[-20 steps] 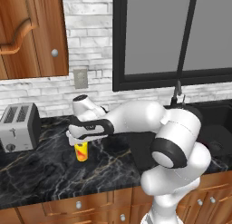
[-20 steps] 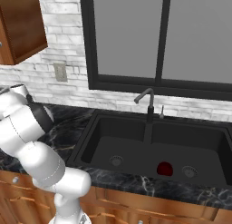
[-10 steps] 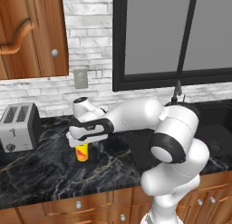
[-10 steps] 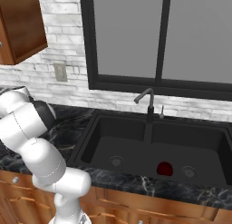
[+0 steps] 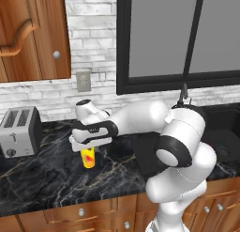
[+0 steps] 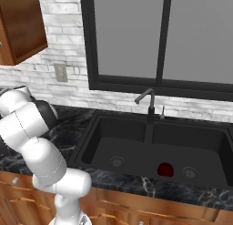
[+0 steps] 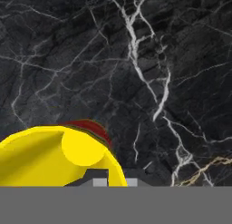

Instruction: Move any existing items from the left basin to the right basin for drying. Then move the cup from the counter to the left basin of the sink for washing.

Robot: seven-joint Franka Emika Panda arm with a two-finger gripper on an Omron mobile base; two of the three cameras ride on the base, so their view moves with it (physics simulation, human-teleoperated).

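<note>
The yellow cup [image 5: 87,158] with a red mark stands upright on the black marble counter [image 5: 42,179], right of the toaster. My gripper [image 5: 88,150] sits directly on top of it, pointing down. In the hand view the cup [image 7: 50,157] is very close at lower left, and the two fingertips [image 7: 100,177] stand close together with the cup's wall between them. A small dark red object [image 6: 165,169] lies in the right basin [image 6: 200,146] beside the round drain. The left basin [image 6: 116,142] holds nothing but its drain.
A silver toaster [image 5: 18,131] stands at the counter's left end. The thin black faucet [image 6: 148,105] rises behind the sink's divider. A wall outlet [image 5: 83,81] and a wooden cabinet [image 5: 28,34] are above the counter; my arm spans from the cup to the sink.
My hand has sunk a little lower onto the cup over the last second. The cup has shifted a little to the right and turned, and the red object has not moved.
</note>
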